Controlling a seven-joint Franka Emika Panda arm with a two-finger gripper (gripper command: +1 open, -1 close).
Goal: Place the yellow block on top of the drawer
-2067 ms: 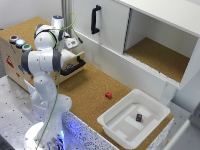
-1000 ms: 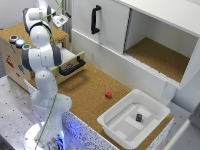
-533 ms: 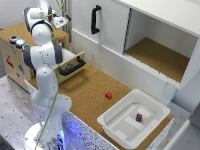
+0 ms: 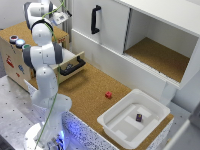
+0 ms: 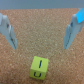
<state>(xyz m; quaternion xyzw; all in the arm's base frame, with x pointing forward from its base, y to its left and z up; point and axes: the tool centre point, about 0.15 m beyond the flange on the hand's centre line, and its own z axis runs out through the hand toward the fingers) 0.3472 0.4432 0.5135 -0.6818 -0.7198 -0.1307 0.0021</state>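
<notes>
The wrist view shows the yellow block (image 5: 40, 67), a small yellow-green cube with a dark mark on its face, resting on a cork-brown surface. My gripper (image 5: 40, 46) is open, its two fingers (image 5: 9, 32) standing wide apart above the cork and touching nothing. In the exterior view the gripper (image 4: 60, 17) hangs over the cork top of the low wooden cabinet (image 4: 17, 29) at the exterior view's left. The drawer (image 4: 75, 65) with its black bar handle is pulled out below. The arm hides the block in the exterior view.
A red cube (image 4: 108, 95) lies on the cork floor. A white bin (image 4: 120, 131) at the front holds a dark purple cube (image 4: 139, 117). A big white cupboard (image 4: 112, 30) with a vertical black handle stands behind. Coloured discs (image 4: 16, 40) sit on the cabinet top.
The arm has swung up and back from beside the drawer to over the cabinet top. In the last half second it has moved a few centimetres.
</notes>
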